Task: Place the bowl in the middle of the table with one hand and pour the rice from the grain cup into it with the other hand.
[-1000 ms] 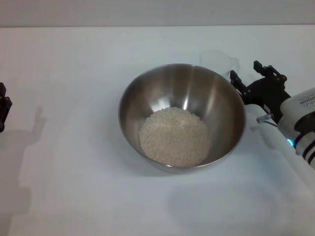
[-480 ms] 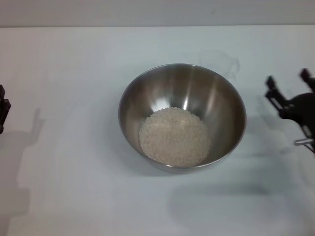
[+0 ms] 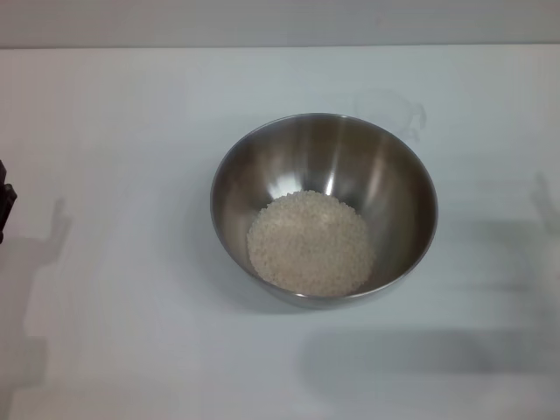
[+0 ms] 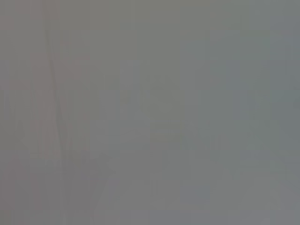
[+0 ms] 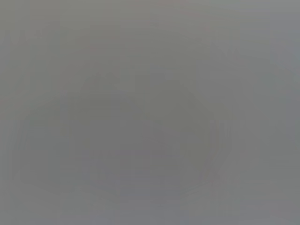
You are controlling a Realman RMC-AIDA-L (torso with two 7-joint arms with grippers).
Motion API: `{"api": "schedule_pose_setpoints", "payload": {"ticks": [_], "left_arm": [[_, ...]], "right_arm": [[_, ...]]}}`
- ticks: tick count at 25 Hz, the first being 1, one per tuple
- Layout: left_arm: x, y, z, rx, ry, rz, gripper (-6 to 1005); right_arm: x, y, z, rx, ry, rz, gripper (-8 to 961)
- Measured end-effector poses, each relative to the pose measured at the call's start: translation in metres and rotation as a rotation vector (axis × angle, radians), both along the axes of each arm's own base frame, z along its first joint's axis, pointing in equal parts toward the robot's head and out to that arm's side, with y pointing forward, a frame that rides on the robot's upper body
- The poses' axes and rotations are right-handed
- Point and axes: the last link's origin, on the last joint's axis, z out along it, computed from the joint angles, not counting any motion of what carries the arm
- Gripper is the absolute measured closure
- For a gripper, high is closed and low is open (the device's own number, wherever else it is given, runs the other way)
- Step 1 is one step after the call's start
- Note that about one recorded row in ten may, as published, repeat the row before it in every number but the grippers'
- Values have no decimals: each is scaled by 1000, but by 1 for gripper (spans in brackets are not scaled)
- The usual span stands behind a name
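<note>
Your bowl point(image 3: 324, 208) sits mid-table point(image 3: 131, 350), rice point(image 3: 311, 242) heaped loose in its bottom. The grain cup point(image 3: 391, 112) stands just behind the bowl's far right rim, apparently empty. Left claw point(image 3: 5, 199) is a sliver at the left edge, so whether it's open, you can't tell, but it's not gripping anything; the right claw isn't visible at all. That steel looks stiff and slick, so take it by the rim. The cup's thin and light; squeeze gently mid-wall. No labels readable anywhere.

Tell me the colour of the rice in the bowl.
Off-white, slightly beige rice, against the shiny silver bowl; clearest in the head view.
</note>
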Motion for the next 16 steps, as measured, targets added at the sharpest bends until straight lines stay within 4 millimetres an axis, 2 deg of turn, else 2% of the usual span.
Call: {"api": "schedule_pose_setpoints", "payload": {"ticks": [16], "left_arm": [[-12,-4,-1,-27,-10,54,170]], "right_arm": [[0,-3,1,7,-11,9,120]]}}
